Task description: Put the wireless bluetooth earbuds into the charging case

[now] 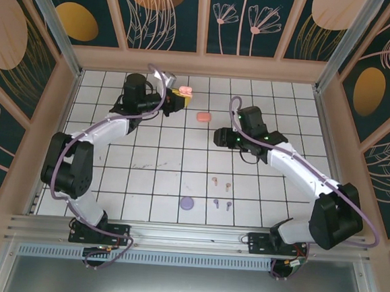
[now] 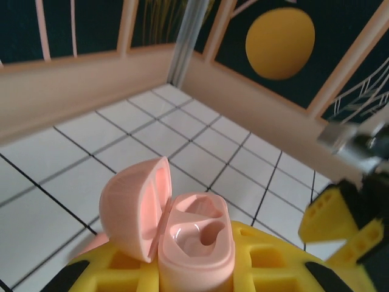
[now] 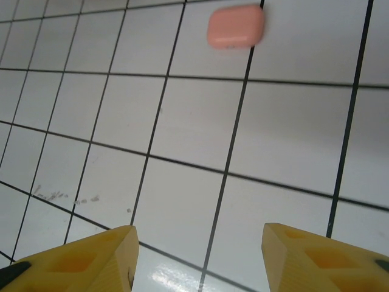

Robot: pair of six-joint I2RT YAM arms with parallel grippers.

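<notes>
Risk: left gripper [image 1: 177,94] clamps the open pink case [image 2: 196,240]; right gripper [image 3: 197,255], open and empty, may fumble tiny earbuds [image 1: 227,186] nearer.

Held in the left pincer [image 1: 180,94], an open case [image 2: 194,237], lid swung to its left. Ahead of the right pincer [image 3: 197,258], apart on the tabletop [image 1: 145,176], a closed case [image 3: 236,25], between both pincers. Toward the arm bases from the right pincer, one pair of earbuds [image 1: 214,181], a second pair of earbuds [image 1: 215,202] nearer still, and just left of that a round case [image 1: 187,203].
</notes>
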